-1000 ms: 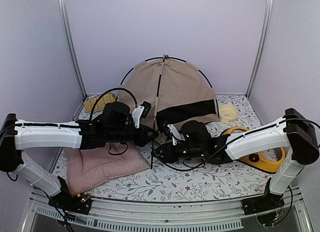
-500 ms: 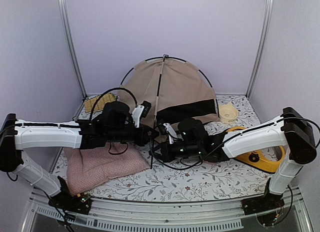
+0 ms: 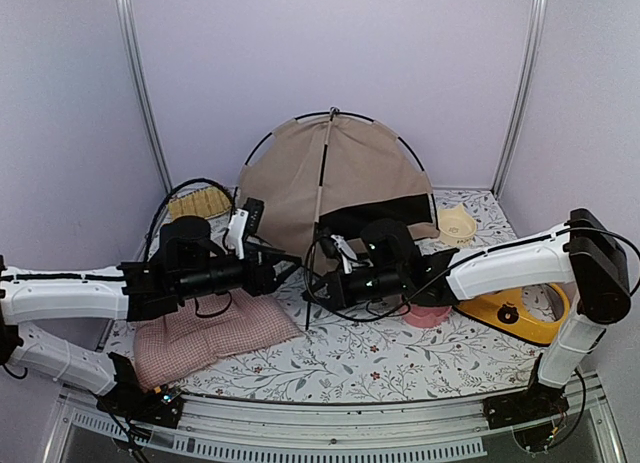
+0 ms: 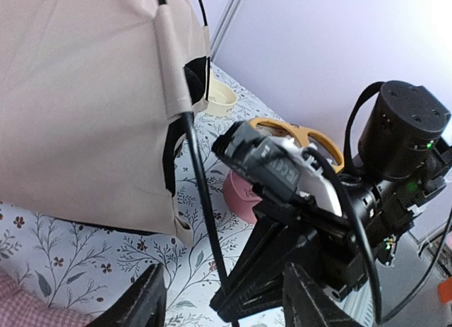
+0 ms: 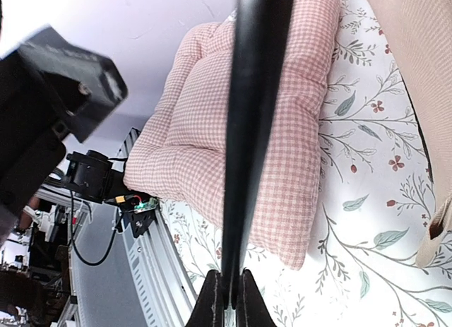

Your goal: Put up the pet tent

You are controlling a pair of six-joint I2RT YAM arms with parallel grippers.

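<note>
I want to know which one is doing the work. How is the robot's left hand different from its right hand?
The right hand is shut tight on the black tent pole; the left hand is open, its fingers spread either side of that pole. The left hand reaches in from the pink cushion's side, the right hand from the other side. Both meet at the same pole.

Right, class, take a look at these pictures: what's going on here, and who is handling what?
Two robot arms are setting up a beige pet tent, which stands as a dome at the back. The right claw is shut on the thin black front pole, near its lower end. The left claw is open beside that pole and holds nothing. A pink checked cushion lies under the left arm.
</note>
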